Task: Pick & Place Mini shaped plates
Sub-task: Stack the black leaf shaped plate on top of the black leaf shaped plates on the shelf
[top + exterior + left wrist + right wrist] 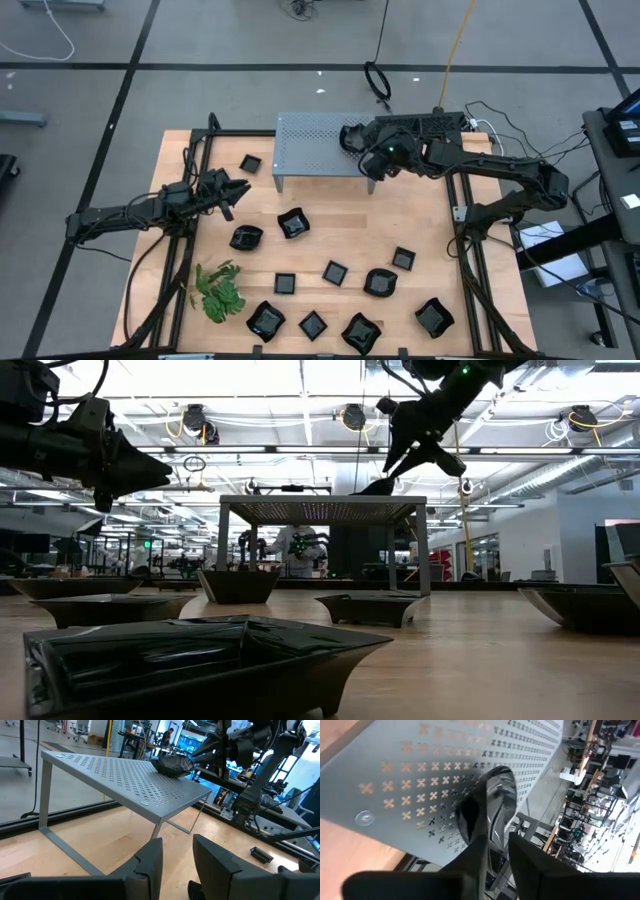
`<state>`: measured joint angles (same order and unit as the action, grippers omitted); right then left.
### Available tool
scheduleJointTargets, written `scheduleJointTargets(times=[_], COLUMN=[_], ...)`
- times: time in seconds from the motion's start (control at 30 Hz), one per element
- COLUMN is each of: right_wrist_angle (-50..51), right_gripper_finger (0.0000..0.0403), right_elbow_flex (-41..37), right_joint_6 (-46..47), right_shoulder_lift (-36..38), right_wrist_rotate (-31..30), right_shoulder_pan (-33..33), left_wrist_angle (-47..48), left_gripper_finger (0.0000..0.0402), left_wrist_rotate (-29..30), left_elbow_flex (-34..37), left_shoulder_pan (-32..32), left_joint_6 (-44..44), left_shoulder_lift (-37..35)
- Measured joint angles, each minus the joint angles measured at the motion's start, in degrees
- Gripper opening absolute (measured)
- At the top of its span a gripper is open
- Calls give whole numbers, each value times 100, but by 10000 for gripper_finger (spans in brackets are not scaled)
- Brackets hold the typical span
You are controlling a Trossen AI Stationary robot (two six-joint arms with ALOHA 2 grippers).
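One black mini shaped plate [172, 765] lies on the top of the grey perforated stand [310, 145], near its right end. My right gripper [497, 862] slants down over it, open, with its fingers on either side of the plate's rim [492, 815]. Several more black plates lie flat on the wooden table, among them a square one [251, 163] and a wavy one [292, 223]. My left gripper [175, 865] hangs open and holds nothing, at the table's left [232, 190], pointing level toward the stand. My right gripper has the plate's rim [495, 845] in the gap between its two fingers, which slant down from the table's right side. The plate rests on the stand's top. Whether a finger touches the rim, I cannot tell.
A green leafy sprig [220, 292] lies near the front left. Plates crowd the front half of the table [361, 333]. Black frame rails run along the table's left and right sides [465, 250]. Bare wood lies under and just in front of the stand.
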<state>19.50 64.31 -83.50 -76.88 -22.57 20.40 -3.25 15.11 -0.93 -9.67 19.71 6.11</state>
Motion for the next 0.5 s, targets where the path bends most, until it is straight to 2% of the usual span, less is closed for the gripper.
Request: scheduleJointTargets(times=[0.27, 0.37, 0.5], right_wrist_angle=[-752, -807, -823], right_gripper_finger=[103, 100, 94], right_elbow_flex=[0, 0, -37], right_joint_6=[332, 877, 2097], right_shoulder_lift=[-1, -1, 0], right_wrist_rotate=[-1175, -1208, -1195], right_shoulder_pan=[75, 163, 248], left_wrist_angle=[0, 2, 0], left_gripper_finger=[111, 111, 111], left_wrist_rotate=[0, 0, 0], left_elbow_flex=[0, 1, 0], left_shoulder_pan=[0, 2, 0], left_joint_6=[1, -1, 1], left_shoulder_lift=[-2, -1, 0])
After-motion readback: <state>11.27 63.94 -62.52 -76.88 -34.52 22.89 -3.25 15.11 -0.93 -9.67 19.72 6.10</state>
